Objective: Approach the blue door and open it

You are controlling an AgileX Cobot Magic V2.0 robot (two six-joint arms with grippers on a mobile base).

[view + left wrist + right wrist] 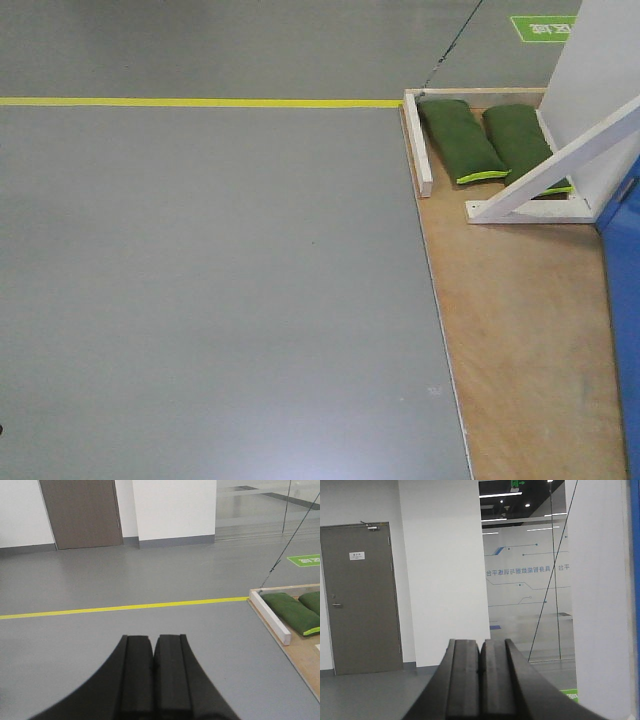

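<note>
At the right edge of the front view, the blue door [628, 300] showed only as a narrow glossy strip, standing beside a plywood board [520, 330]. In the upper right, a white wooden frame [419, 140] enclosed two green bags [460, 140] lying side by side. The left gripper [153, 639] pointed forward over the grey floor [200, 300], and the right gripper [481, 644] pointed level. Each had its jaws pressed together.
</note>
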